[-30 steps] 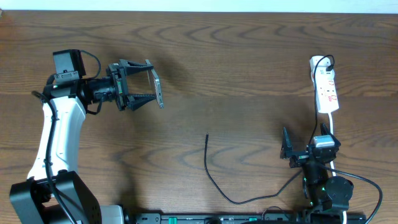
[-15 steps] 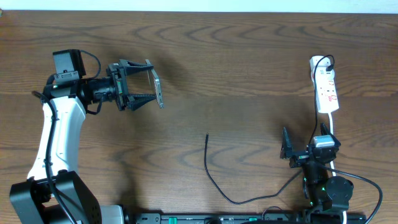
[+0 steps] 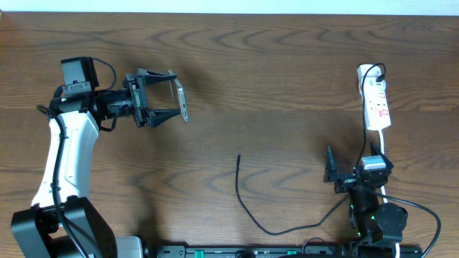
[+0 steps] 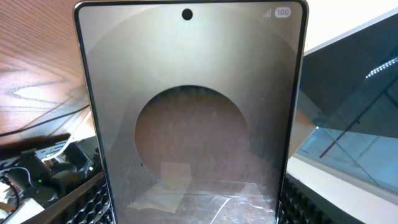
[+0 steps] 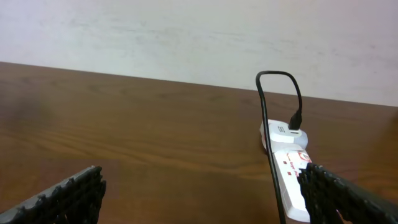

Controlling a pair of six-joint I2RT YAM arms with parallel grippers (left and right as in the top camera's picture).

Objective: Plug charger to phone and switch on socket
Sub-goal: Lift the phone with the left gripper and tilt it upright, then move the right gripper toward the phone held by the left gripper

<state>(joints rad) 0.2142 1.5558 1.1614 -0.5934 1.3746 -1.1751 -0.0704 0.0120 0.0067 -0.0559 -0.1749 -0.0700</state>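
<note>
My left gripper (image 3: 166, 97) is shut on the phone (image 3: 182, 102) and holds it up off the table at the upper left. In the left wrist view the phone's glossy face (image 4: 189, 118) fills the frame between my fingers. The charger (image 3: 240, 193) is a thin black cable lying at the table's front middle, its plug tip pointing away from me. The socket (image 3: 376, 100) is a white power strip at the far right with a black plug at its far end; it also shows in the right wrist view (image 5: 291, 174). My right gripper (image 3: 351, 168) is open and empty, near its base, in front of the socket.
The right arm's base (image 3: 373, 215) and its thicker black cables sit at the front right. A dark rail (image 3: 251, 251) runs along the table's front edge. A pale wall (image 5: 186, 37) stands behind the table.
</note>
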